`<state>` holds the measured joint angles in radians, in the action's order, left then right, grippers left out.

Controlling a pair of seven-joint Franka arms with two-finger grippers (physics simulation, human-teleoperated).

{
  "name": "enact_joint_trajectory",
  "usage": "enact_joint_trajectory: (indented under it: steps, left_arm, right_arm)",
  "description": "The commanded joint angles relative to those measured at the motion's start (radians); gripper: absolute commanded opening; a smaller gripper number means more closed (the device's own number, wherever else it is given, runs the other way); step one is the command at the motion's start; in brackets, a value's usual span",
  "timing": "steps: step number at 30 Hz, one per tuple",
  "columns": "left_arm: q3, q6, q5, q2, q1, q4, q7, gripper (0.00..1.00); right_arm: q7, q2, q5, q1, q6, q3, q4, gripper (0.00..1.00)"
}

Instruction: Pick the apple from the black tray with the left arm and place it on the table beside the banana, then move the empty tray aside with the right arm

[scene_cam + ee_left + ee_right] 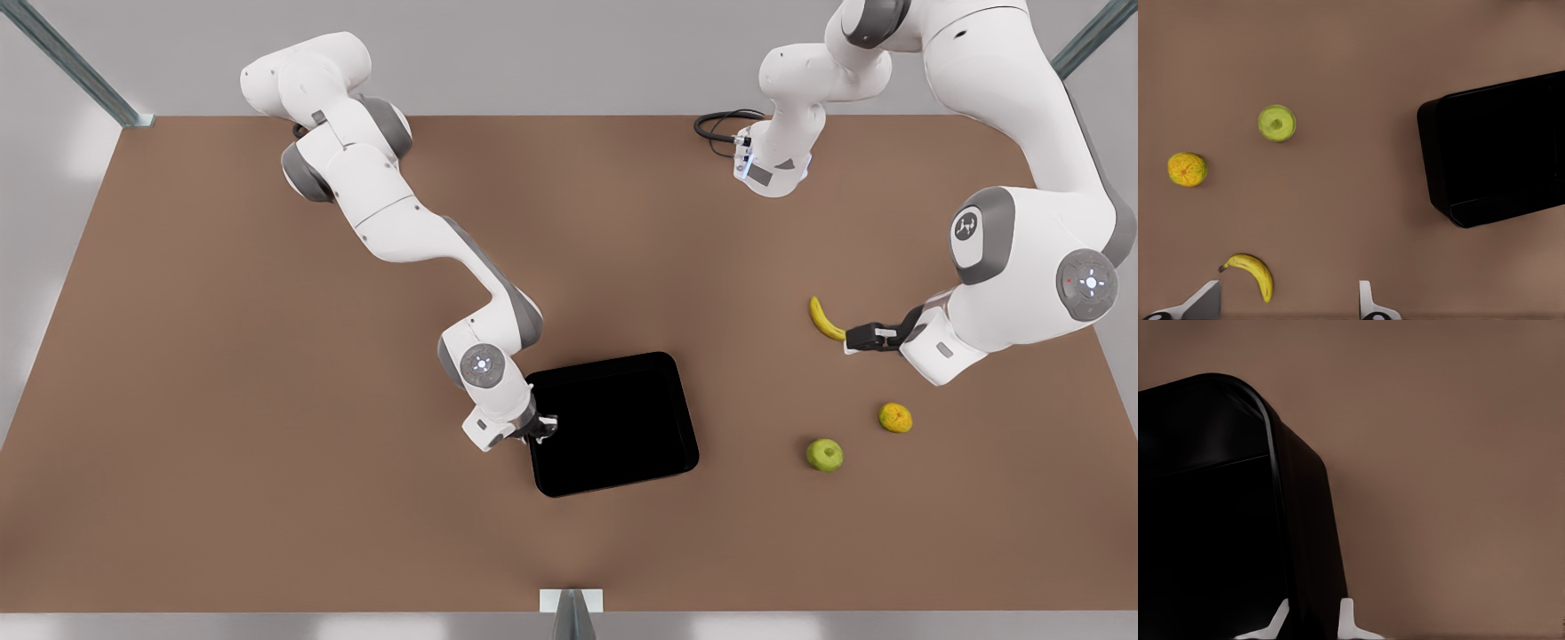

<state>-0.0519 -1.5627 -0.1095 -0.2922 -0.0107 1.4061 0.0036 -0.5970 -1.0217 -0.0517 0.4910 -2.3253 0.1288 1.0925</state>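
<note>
Apple [824, 454] resting on desk [222, 427], stem dimple up, clear of black tray [613, 422] and well apart from it toward the front view's right. Near bumpy yellow-orange fruit [895, 417]; banana [825, 320] farther back, long axis running front to back, slightly curved. Tray empty, long axis roughly left to right, slightly skewed. Right gripper [539, 428] at tray's left rim, jaws closed down on either side of the rim. Left gripper [861, 338] hovering just beside banana, jaws spread wide, holding nothing.
</note>
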Motion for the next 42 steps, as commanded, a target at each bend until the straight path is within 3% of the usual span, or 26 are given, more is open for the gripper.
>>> enact_joint_trajectory:
  steps: [1,6,15,21,30,39,42]
  left_arm:
    - [0.0,0.001,0.001,0.001,0.0,-0.001,-0.002,1.0]
    - [0.0,0.001,0.001,0.001,0.0,-0.001,-0.002,1.0]
    - [-0.002,0.003,0.001,0.007,0.002,0.005,-0.005,1.0]
    - [-0.002,0.001,0.001,0.007,0.002,0.005,-0.005,1.0]
    - [-0.002,0.001,-0.001,0.019,0.002,0.022,-0.005,1.0]
    - [-0.002,0.003,-0.001,0.022,0.002,0.027,-0.005,1.0]
    - [-0.002,0.003,-0.001,0.024,0.002,0.028,-0.007,1.0]
  right_arm:
    - [0.048,0.002,0.004,0.0,0.003,0.0,0.0,0.35]
    - [0.048,0.005,0.006,0.0,0.012,0.002,0.0,0.22]
    - [0.089,0.123,0.004,-0.003,0.228,0.037,-0.002,0.21]
    - [0.255,0.199,0.007,-0.057,0.474,0.037,0.003,0.23]
    - [0.618,0.285,0.038,-0.253,0.762,0.043,0.001,0.23]
    - [1.0,0.348,0.038,-0.542,0.888,0.045,0.001,0.24]
    - [1.085,0.35,0.038,-0.56,0.916,-0.006,0.003,0.24]
